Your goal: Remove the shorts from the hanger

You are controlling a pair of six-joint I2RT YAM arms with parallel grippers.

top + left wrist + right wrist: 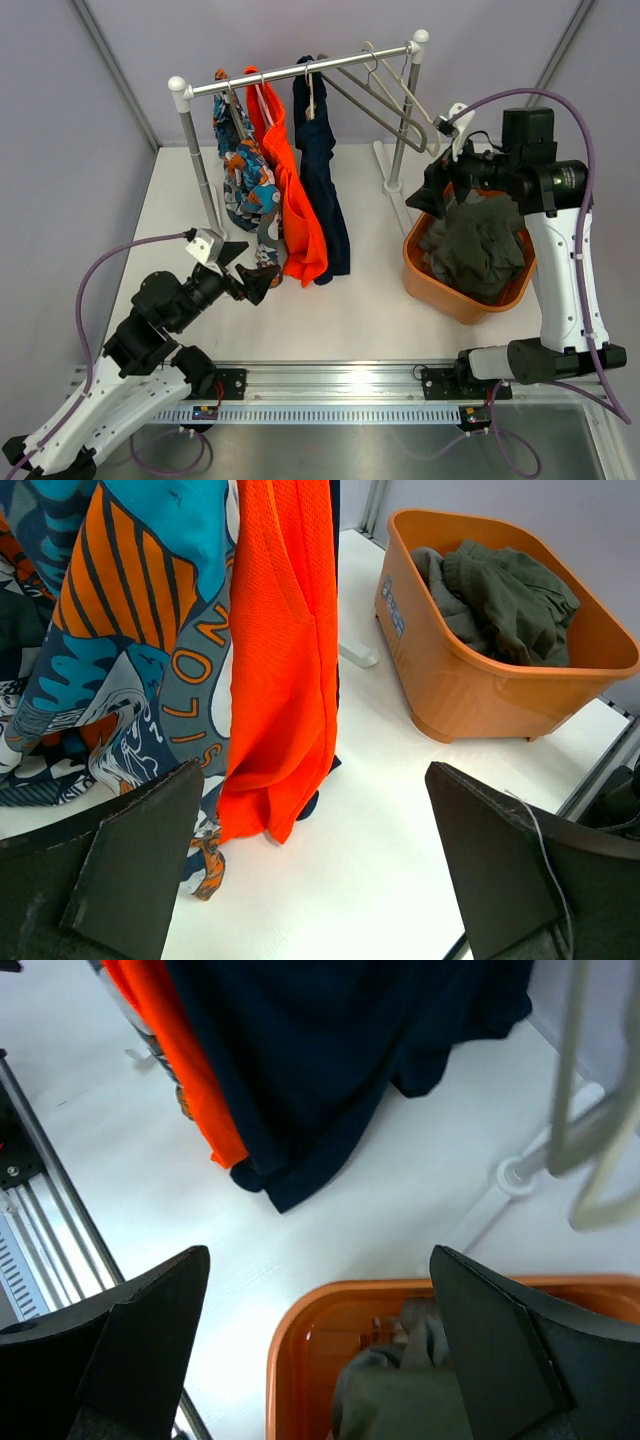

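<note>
The two drab shorts, a grey pair (430, 565) and a dark green pair (510, 600), are off the hangers. They lie bunched up in the orange basket (470, 680) on the right side of the table (350, 310). The green pair sits on top and pokes up a little above the rim.

Your right gripper (318, 1260) hangs just over that pile. Its fingers are spread wide and hold nothing. If you dip it or swing it off low, a finger could hook a fold of cloth and pull the shorts back out. It could also bump the rim and push the basket along, and the basket looks to be near the table's edge. Lift straight up first.

Two empty hangers (390, 100) slant down from the rack (300, 70) right beside that arm. A quick turn could knock them off or get the cable caught on them.

Your left gripper (315, 775) is wide open too, and empty. It sits well above the table, just beside the hems of the bright orange shorts (295, 210) and the patterned pair (240, 170). The navy pair (320, 180) hangs behind them. I think these are not the ones you want. If you go forward or close here, you could grab the wrong pair. A hard tug might even tip the rack.
</note>
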